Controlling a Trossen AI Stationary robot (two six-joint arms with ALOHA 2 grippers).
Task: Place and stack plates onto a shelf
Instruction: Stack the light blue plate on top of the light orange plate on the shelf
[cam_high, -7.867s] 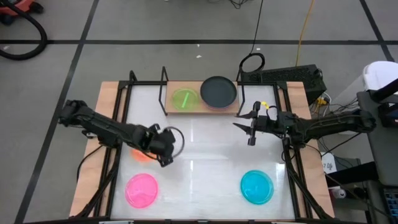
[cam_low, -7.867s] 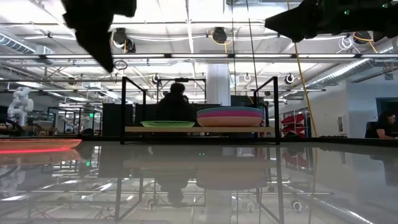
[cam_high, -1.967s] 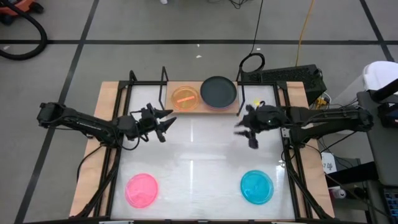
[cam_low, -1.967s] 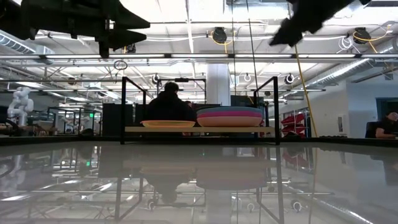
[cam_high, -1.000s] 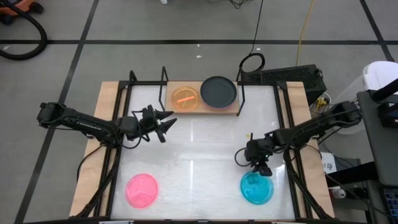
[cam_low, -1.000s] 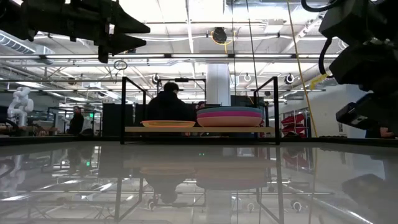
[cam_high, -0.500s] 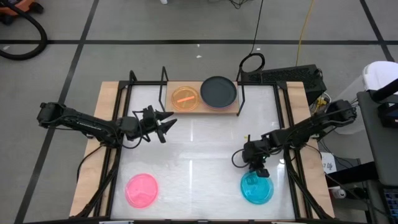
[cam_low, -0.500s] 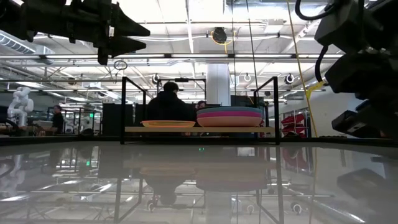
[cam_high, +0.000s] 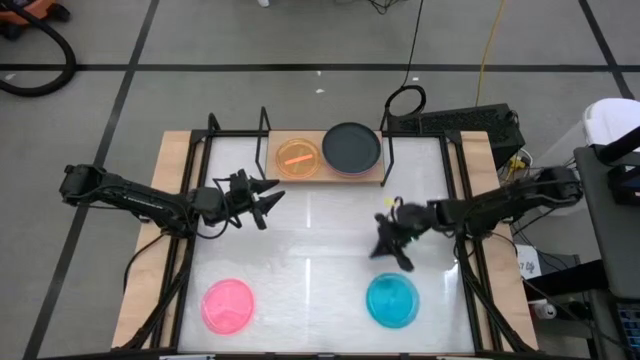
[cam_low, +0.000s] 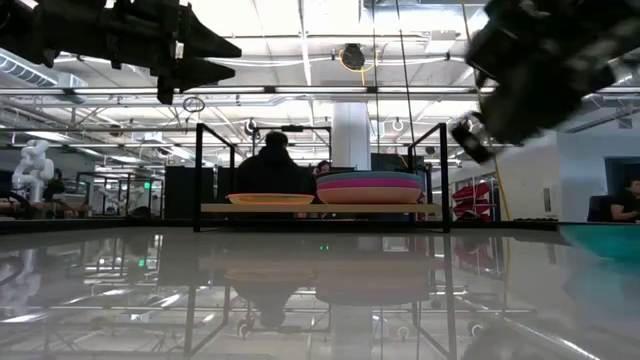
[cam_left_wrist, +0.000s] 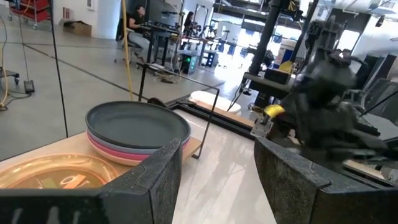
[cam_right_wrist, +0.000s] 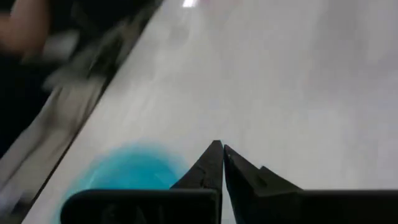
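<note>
On the wooden shelf (cam_high: 372, 176) at the table's far edge lie an orange plate (cam_high: 298, 158) and a stack of plates with a black plate (cam_high: 351, 147) on top. A cyan plate (cam_high: 392, 300) and a hot pink plate (cam_high: 228, 305) lie flat on the table near its front edge. My right gripper (cam_high: 386, 246) is shut and hangs above the table, just beyond the cyan plate's far rim, with nothing between its fingers (cam_right_wrist: 214, 163). My left gripper (cam_high: 268, 198) stands open in the air, near side of the shelf, pointing at the plates (cam_left_wrist: 137, 127).
Black wire uprights (cam_high: 264, 130) rise at the shelf's ends. The white tabletop (cam_high: 310, 250) lies bare between the shelf and the two near plates. Cables and a dark box (cam_high: 460, 122) sit beyond the far right corner. A person (cam_low: 272, 170) sits behind the shelf.
My right gripper has shut, risen from the cyan plate and gone toward the table's left and far edge. The cyan plate has slid a little toward the left and still lies flat on the table.
</note>
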